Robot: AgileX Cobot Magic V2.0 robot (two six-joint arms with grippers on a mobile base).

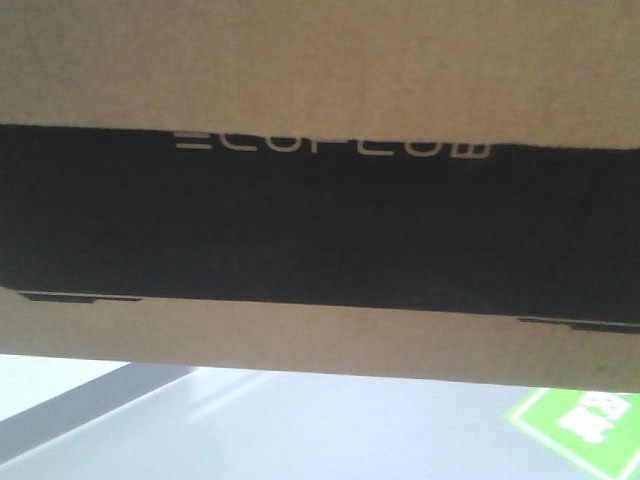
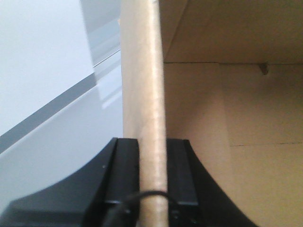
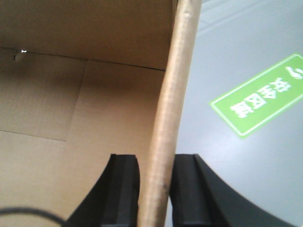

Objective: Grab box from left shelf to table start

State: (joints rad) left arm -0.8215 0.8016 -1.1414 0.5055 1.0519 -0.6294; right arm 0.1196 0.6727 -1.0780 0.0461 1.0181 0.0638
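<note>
The brown cardboard box (image 1: pixel 320 70) fills the upper front view, its black panel (image 1: pixel 320 220) with pale lettering facing me. It hangs above a pale surface. My left gripper (image 2: pixel 152 175) is shut on the box's left wall (image 2: pixel 142 71), with one black finger (image 2: pixel 124 175) outside and one inside. My right gripper (image 3: pixel 156 189) is shut on the right wall (image 3: pixel 175 85) the same way. Both wrist views look into the open, empty box interior (image 3: pixel 71 118). The left shelf is out of view. I cannot tell whether the pale surface is the table.
Below the box lies a pale grey-blue surface (image 1: pixel 300 430) with a darker grey stripe (image 1: pixel 80 410) at the left. A green sign with white characters (image 3: pixel 260 94) lies on it at the right.
</note>
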